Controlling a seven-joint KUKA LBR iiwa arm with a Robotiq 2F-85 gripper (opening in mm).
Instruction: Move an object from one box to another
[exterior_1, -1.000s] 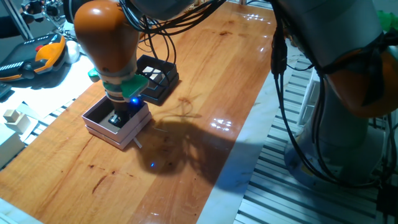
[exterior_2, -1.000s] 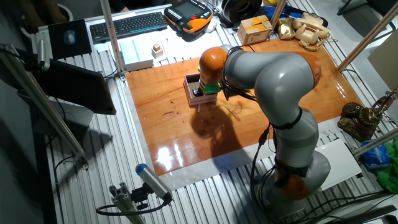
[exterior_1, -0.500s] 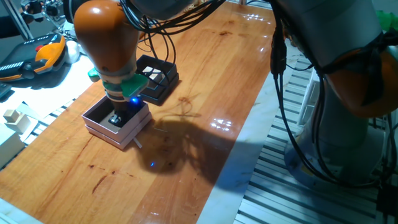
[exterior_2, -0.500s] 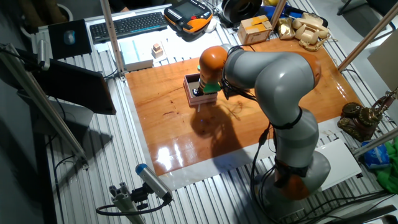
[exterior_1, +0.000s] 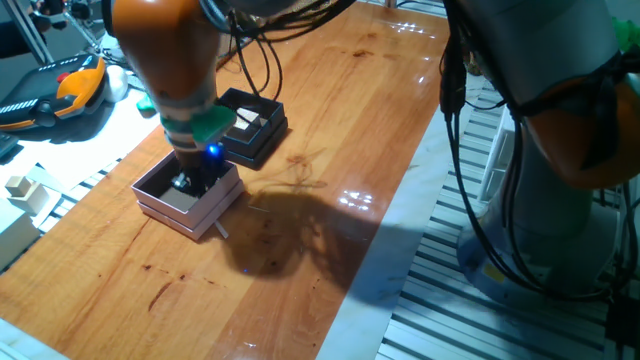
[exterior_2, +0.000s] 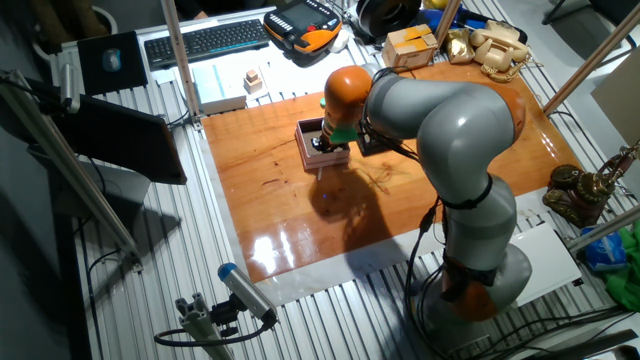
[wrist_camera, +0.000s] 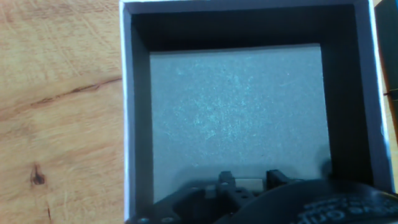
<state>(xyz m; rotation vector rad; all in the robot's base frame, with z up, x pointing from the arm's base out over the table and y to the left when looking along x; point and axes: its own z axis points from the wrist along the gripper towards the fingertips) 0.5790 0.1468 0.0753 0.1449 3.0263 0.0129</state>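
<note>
The pink box (exterior_1: 203, 212) stands on the wooden table, left of centre; it also shows in the other fixed view (exterior_2: 306, 151). My gripper (exterior_1: 188, 181) hangs just above its dark floor (wrist_camera: 236, 106), which lies bare. In the hand view a small pale beige cube (wrist_camera: 249, 183) sits between my fingertips (wrist_camera: 225, 180), so my gripper (wrist_camera: 249, 182) is shut on it. The black box (exterior_1: 263, 139) stands just behind the pink box, touching or nearly touching it. In the other fixed view my arm hides most of the black box.
Pale blocks (exterior_1: 21, 187) and an orange-black pendant (exterior_1: 62, 92) lie off the table to the left. A keyboard (exterior_2: 205, 40), a cardboard carton (exterior_2: 410, 45) and telephones (exterior_2: 495, 45) lie beyond the far edge. The arm's base (exterior_2: 480, 270) stands at the table's side.
My gripper has risen a little inside the pink box, with the cube between its fingers. The boxes have not moved.
</note>
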